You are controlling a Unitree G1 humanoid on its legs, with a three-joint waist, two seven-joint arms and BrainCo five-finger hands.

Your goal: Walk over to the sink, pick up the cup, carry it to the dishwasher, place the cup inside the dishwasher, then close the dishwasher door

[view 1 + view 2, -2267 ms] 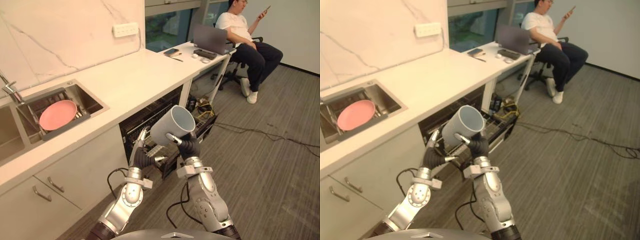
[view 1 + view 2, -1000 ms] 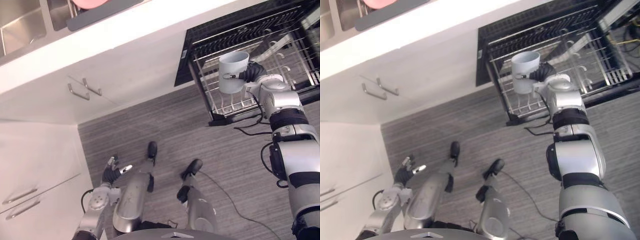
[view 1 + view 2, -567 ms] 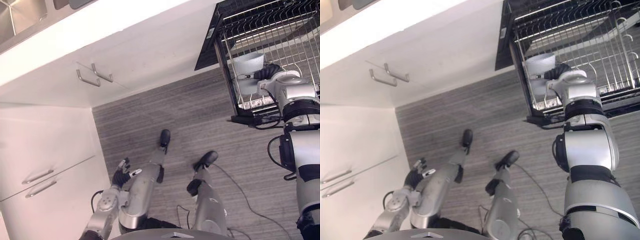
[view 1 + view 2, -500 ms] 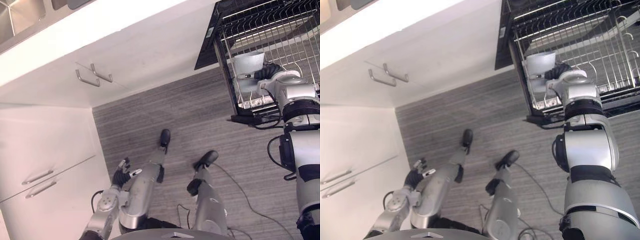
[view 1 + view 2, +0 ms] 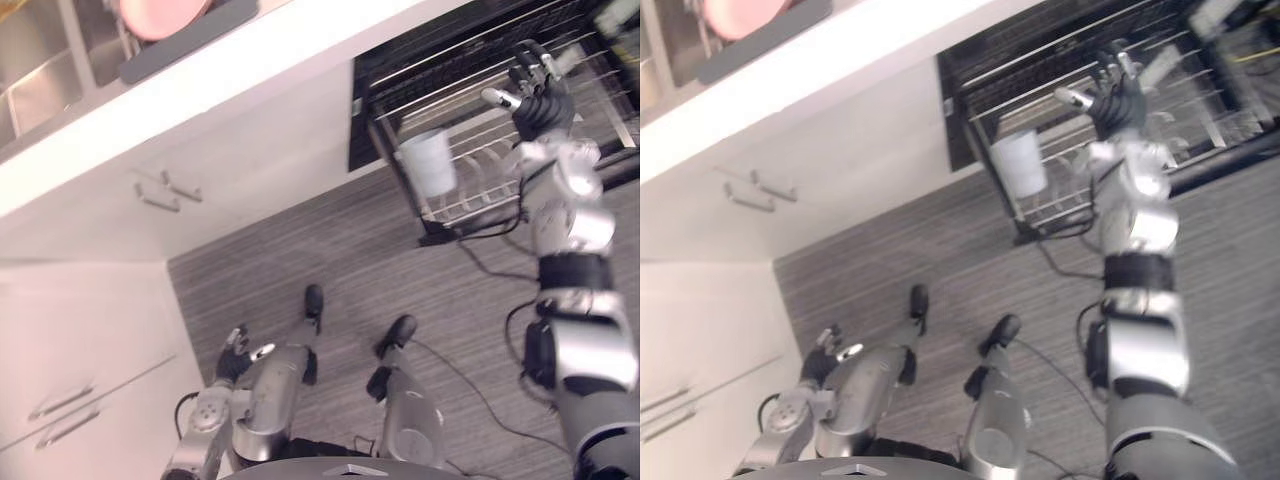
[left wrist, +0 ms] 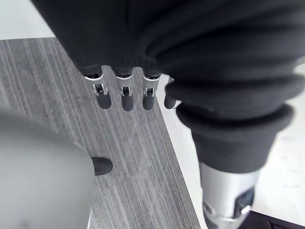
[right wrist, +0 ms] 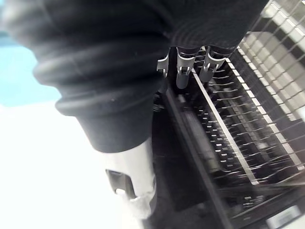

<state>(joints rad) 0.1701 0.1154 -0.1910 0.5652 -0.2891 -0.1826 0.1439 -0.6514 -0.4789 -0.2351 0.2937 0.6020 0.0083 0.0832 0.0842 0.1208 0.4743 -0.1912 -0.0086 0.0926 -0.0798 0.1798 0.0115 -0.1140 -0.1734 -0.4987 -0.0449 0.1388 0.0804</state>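
The pale grey cup (image 5: 428, 163) lies on its side in the near left corner of the pulled-out dishwasher rack (image 5: 497, 193), with nothing touching it. My right hand (image 5: 541, 98) is raised to the right of the cup and apart from it, fingers spread and open. In the right wrist view its fingers (image 7: 184, 72) point over the rack's wires (image 7: 228, 139). My left hand (image 5: 235, 352) hangs low beside my body above the floor, and its fingers (image 6: 122, 97) are relaxed and hold nothing.
The white counter (image 5: 230, 72) runs across the top, with a pink plate (image 5: 160, 12) in the sink at the upper left. White cabinet doors with metal handles (image 5: 165, 187) lie left of the dishwasher opening (image 5: 440, 55). Grey wood-grain floor (image 5: 330, 250) spreads below.
My right hand has let go of the cup, opened and lifted away to the right. The cup now lies alone in the rack. The camera has shifted.
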